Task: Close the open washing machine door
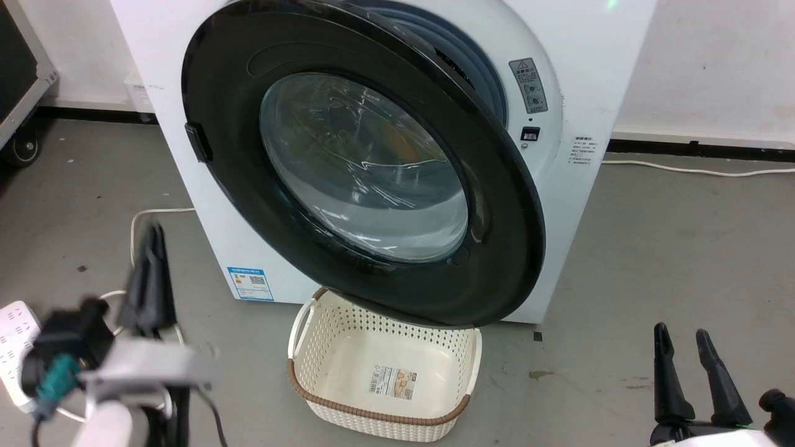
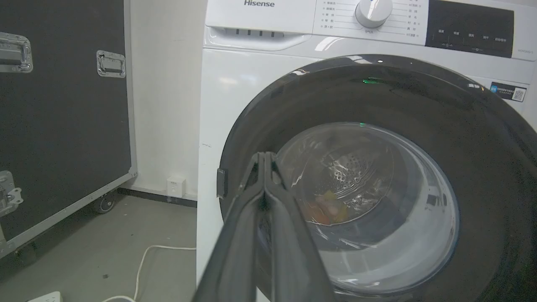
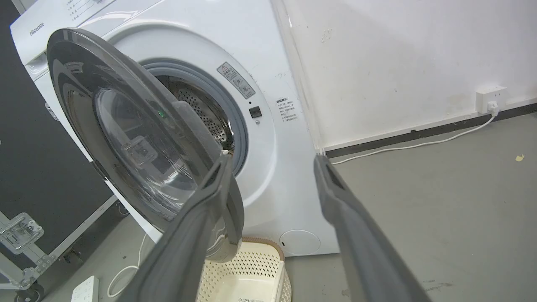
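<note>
**Washing machine.** The white Hisense front-loading washing machine (image 1: 590, 74) stands on a grey floor against a white wall, with a blue label (image 1: 250, 284) at its lower front corner.

**Door.** The washing machine door (image 1: 366, 167) is partly open. It is hinged on the machine's left side, and its free edge stands clear of the front panel on the right. In the right wrist view, the grey gasket and perforated steel drum (image 3: 201, 109) show through that gap. The door's lower edge overhangs the rear rim of a cream perforated basket (image 1: 385, 425) on the floor.

**Left gripper.** The left gripper (image 1: 152, 248) has its two fingers pressed together with nothing between them. It sits at the lower left, near the machine's lower left corner (blurred in the head view). In its own wrist view, the tips (image 2: 264, 157) point at the door's black rim near the hinge side.

**Right gripper.** The right gripper (image 1: 681, 332) has its fingers spread and empty. It sits at the lower right, well apart from the machine.

**Surroundings.** A white power strip (image 1: 12, 335) lies at the far left. A black flight case (image 2: 63, 105) stands left of the machine.
</note>
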Motion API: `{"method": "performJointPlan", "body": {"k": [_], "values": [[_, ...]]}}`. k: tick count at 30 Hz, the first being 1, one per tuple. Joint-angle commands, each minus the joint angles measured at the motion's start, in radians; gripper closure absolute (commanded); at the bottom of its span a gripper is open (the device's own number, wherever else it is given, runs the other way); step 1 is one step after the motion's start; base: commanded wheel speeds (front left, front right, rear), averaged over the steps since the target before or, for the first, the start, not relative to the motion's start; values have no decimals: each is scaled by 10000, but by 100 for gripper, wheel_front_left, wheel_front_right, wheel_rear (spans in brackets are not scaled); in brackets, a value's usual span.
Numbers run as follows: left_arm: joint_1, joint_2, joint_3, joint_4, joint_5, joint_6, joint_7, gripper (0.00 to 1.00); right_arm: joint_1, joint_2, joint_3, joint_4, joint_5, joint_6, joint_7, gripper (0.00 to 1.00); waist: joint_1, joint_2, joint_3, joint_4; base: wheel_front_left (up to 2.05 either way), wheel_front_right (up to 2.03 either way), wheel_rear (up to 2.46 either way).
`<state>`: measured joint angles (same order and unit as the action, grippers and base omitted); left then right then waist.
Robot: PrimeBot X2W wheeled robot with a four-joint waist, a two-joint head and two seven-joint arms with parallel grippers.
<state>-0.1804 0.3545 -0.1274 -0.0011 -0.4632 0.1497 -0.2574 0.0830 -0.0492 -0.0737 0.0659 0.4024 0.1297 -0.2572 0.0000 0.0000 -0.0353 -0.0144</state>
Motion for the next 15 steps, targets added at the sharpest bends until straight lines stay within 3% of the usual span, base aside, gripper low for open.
{"method": "performJointPlan", "body": {"k": [1, 10, 15], "values": [[476, -151, 52, 153, 129, -199, -42, 100, 179, -10, 37, -67, -104, 10, -46, 0, 0, 0, 0, -37, 0, 0, 0], [1527, -456, -191, 1306, 78, -824, -10, 100, 330, -10, 102, -74, -53, 10, -46, 0, 0, 0, 28, -146, 0, 0, 0], [1776, -625, -328, 1741, -171, -884, 213, 100, 386, -10, 212, 38, -135, 10, -46, 0, 0, 0, 77, -167, 0, 0, 0]]}}
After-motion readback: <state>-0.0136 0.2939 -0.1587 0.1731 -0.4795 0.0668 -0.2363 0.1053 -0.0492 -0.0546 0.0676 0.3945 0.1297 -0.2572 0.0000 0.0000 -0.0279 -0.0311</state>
